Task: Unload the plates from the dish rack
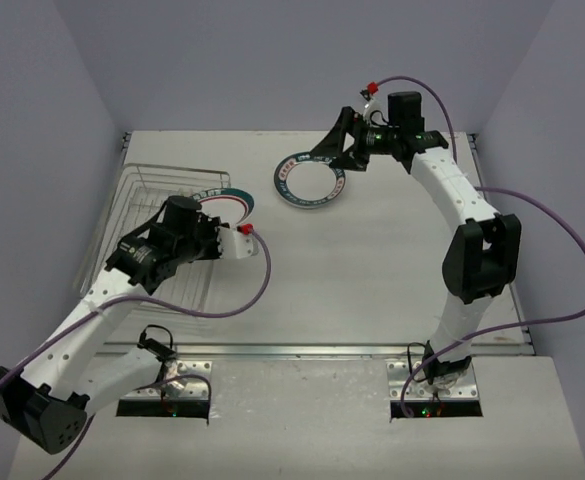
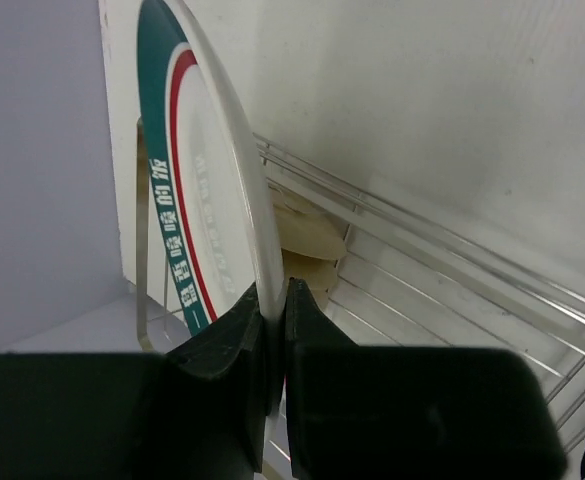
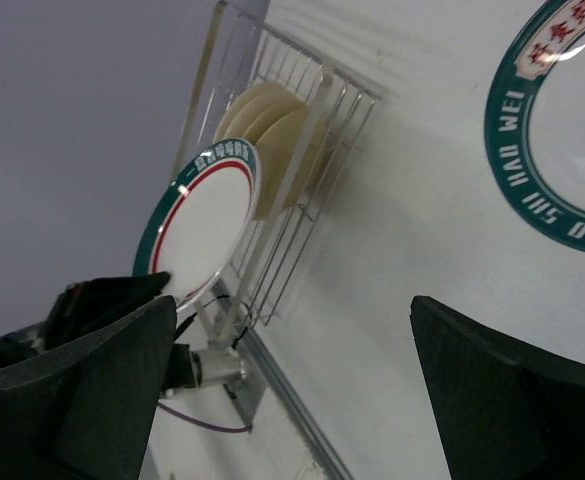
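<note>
Teal-rimmed plate (image 2: 207,200) is pinched upright by its rim in the left gripper (image 2: 272,300) — apparently just clear of the dish rack (image 1: 137,190). We find the right gripper (image 3: 292,385) wide, empty, by a second plate (image 1: 310,182) flat on the table (image 1: 392,260). Next: hand over to the right gripper — tan plates (image 3: 272,130) wait racked.

Top view: left arm (image 1: 157,248) hides from you part of white round plate with teal rim and red ring (image 1: 235,203). Right wrist view: second teal-rimmed plate (image 3: 562,120) cut by frame edges; tan round plates (image 3: 264,118) partly behind silver wire rack (image 3: 317,120).
</note>
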Robot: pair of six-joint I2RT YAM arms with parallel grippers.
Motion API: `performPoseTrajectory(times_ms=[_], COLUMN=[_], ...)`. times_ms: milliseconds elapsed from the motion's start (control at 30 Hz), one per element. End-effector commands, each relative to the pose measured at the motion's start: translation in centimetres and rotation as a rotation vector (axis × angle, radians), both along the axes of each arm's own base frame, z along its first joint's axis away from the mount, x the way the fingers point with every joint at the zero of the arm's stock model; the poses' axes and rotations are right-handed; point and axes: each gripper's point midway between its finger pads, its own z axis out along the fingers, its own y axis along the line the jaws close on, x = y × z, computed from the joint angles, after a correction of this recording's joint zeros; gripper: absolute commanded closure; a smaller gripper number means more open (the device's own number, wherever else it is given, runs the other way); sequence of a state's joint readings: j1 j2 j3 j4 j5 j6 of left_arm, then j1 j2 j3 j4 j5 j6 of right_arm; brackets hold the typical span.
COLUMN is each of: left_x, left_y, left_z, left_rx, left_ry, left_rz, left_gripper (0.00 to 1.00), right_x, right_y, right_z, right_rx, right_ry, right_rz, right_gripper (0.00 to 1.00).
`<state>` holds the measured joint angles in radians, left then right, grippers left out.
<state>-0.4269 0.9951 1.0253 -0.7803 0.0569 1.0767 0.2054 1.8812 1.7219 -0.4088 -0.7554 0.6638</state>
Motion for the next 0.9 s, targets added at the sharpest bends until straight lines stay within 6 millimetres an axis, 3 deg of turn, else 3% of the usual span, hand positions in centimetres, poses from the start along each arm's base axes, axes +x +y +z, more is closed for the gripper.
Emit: performPoseTrajectory(times_ms=[0, 133, 267, 367, 567, 633, 700, 800, 867], left_x=[1.4, 0.3, 0.0, -0.1, -0.1, -0.1, 0.0, 0.1, 0.2], left_y=[-0.9, -3.1, -4.4, -5.2, -6.0, -6.4, -6.5, -6.6, -6.4], left_z=[4.6, 3.1, 3.1, 3.1, 3.3, 3.5, 3.6, 3.8, 4.1], left_rx=[0.179, 0.239, 0.257, 0.289, 0.335, 0.334, 0.343, 0.337, 0.312], left_ry=[-0.415, -0.474, -0.507, -0.533, -0.588, -0.599, -0.607, -0.617, -0.618], left_rz=[-0.232, -0.377, -0.437, -0.481, -0.524, -0.530, -0.531, -0.516, -0.486], left_gripper=[1.00, 1.00, 1.00, 1.00, 1.00, 1.00, 1.00, 0.97, 0.84], right_x=[-3.1, -4.6, -6.1, -7.3, -8.4, -8.8, -8.9, -8.6, -8.3], right_y=[1.9, 3.9, 5.6, 6.9, 8.6, 9.0, 9.2, 9.0, 8.9], right_z=[0.2, -2.2, -4.4, -5.0, -5.9, -6.3, -6.5, -6.5, -6.2], right_rx=[0.149, 0.048, -0.023, -0.031, -0.061, -0.064, -0.062, -0.073, -0.073], right_ry=[0.126, 0.106, 0.119, 0.135, 0.126, 0.136, 0.142, 0.140, 0.133], right_rz=[0.093, 0.138, 0.181, 0.221, 0.266, 0.284, 0.291, 0.278, 0.267], right_gripper=[0.02, 0.06, 0.12, 0.16, 0.33, 0.44, 0.69, 0.97, 1.00])
